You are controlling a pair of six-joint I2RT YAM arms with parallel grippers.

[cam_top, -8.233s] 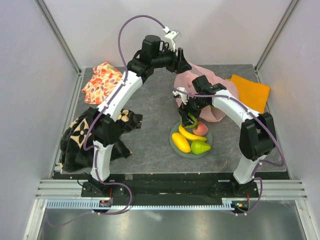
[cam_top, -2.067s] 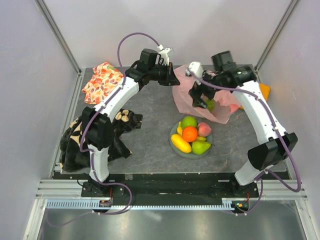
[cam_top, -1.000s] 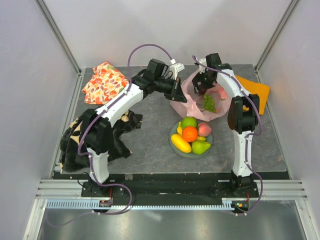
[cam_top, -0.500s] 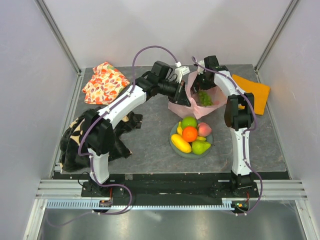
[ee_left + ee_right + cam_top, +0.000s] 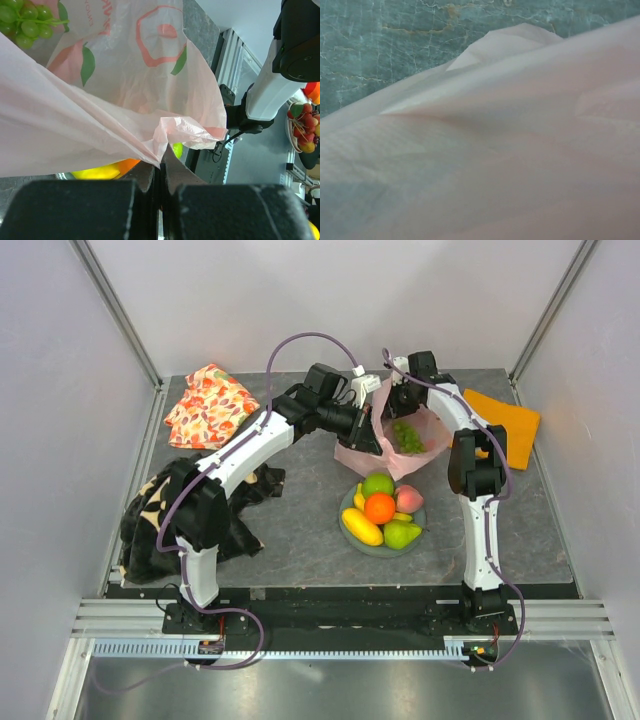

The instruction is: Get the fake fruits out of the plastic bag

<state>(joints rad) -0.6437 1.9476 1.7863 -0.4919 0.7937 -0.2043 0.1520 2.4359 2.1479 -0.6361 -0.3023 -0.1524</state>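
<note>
Left wrist: left claw (image 5: 160, 167) pinches plastic bag (image 5: 100, 110), grapes (image 5: 25, 22) beyond | right wrist: only film; right claw (image 5: 399, 406) unclear

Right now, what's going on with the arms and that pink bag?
The left claw is shut on an edge of the plastic bag, holding it up. The right claw is at the bag's far rim; its grip can't be judged. Green grapes lie inside the bag. An orange, apple, peach, pear and mango sit on the plate.
</note>
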